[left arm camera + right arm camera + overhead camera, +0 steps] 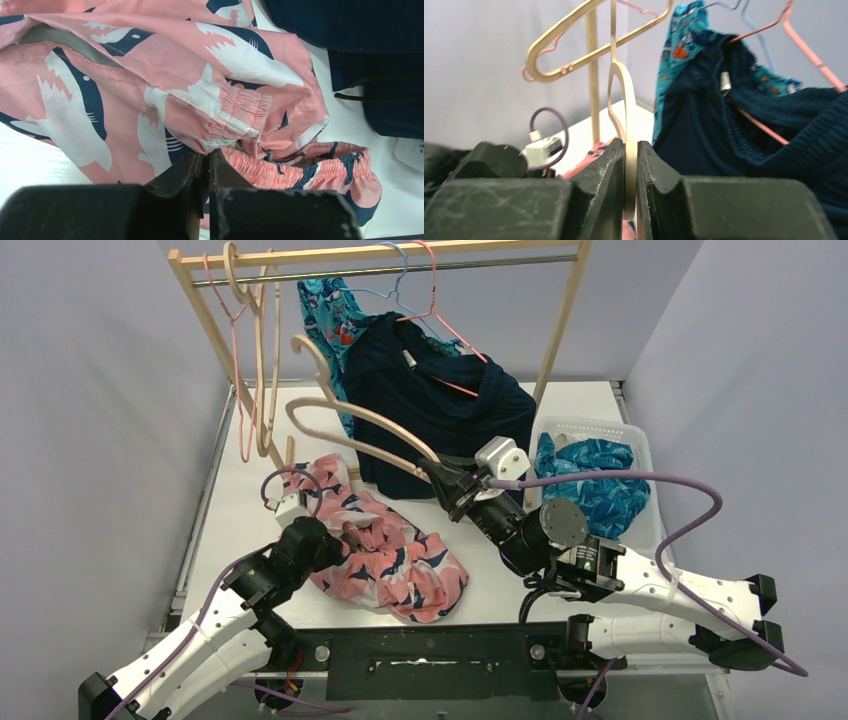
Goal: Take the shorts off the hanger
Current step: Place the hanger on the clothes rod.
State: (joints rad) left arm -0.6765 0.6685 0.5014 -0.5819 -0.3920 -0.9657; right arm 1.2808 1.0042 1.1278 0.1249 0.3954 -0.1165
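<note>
Top external view: right gripper [447,485] clamps the wooden hanger [630,170], left gripper [206,162] pinches the pink shorts [410,560] heaped on the table [575,405], so I'd hold the shorts steady and carry the freed hanger up toward the rack.

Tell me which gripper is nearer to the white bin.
Right. The right gripper, shut on a wooden hanger, is left of the bin; the left gripper is farther left, shut on the pink shorts.
</note>
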